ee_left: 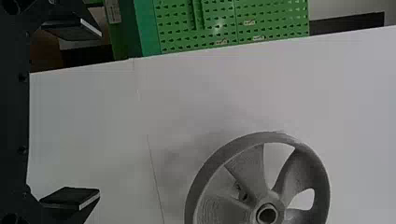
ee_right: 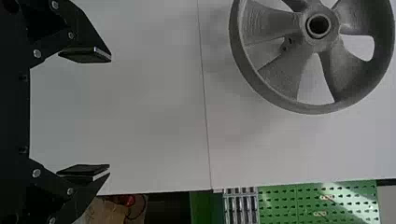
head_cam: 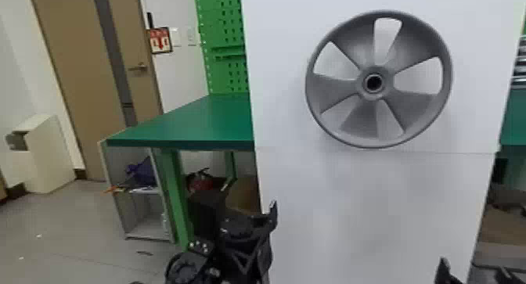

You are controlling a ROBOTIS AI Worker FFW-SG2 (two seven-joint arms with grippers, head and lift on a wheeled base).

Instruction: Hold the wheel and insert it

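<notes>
Standing up in front of the robot is a big white board [head_cam: 344, 193], and the gray wheel [head_cam: 375, 107] is on its upper part, about midway between the left and right edges. The wheel's round front faces the robot, and its bottom rim is just above the thin line that runs across the board. It has a dark round hole in the middle (like a little tunnel).

The left gripper [head_cam: 250, 232] is low down, by the board's left edge. Its fingers [ee_left: 70, 198] are spread wide, with only air between them. The right gripper [head_cam: 471, 269] is lower still, near the right edge, and its fingers [ee_right: 84, 55] are wide apart too. Both are well apart from the wheel.

The board is in the way, so it hides part of the green table [head_cam: 195, 123] and the green wall with holes [head_cam: 229, 74] behind it. Under the table I see a red fire extinguisher [head_cam: 200, 181], a brown box [head_cam: 244, 195] and a gray shelf [head_cam: 146, 224] with something purple [head_cam: 143, 171] on it. Over to the left are a brown door [head_cam: 74, 68] and a cream box [head_cam: 51, 154] on the floor.
</notes>
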